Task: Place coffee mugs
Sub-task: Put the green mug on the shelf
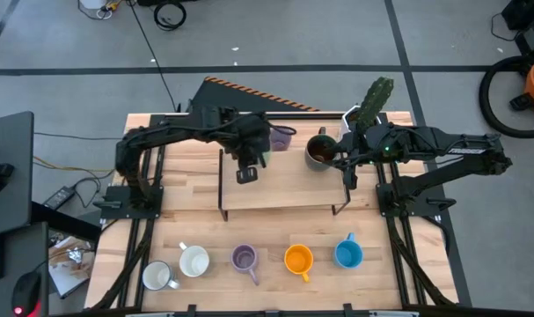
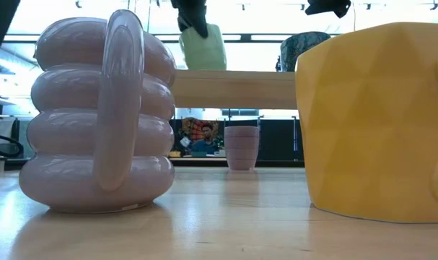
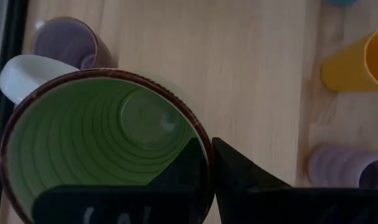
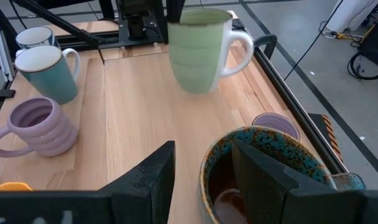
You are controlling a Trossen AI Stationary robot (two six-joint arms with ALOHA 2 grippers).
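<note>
My left claw (image 3: 207,180) pinches the rim of one green mug (image 4: 198,53) on the raised shelf (image 1: 284,189). My right claw (image 4: 204,180) is part open around the rim of one dark brown mug (image 1: 319,151) there. Five mugs stand along the table's (image 1: 425,273) near edge: two white, one lilac, one orange, one blue.

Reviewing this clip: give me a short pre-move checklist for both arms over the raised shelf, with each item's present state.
1. Left gripper jaws shut on the green mug rim: ok.
2. Green mug standing on the raised shelf: ok.
3. Right gripper jaws straddling the dark brown mug rim: ok.
4. Dark brown mug seated on the shelf: ok.
5. Shelf surface under the green mug free: no.
</note>
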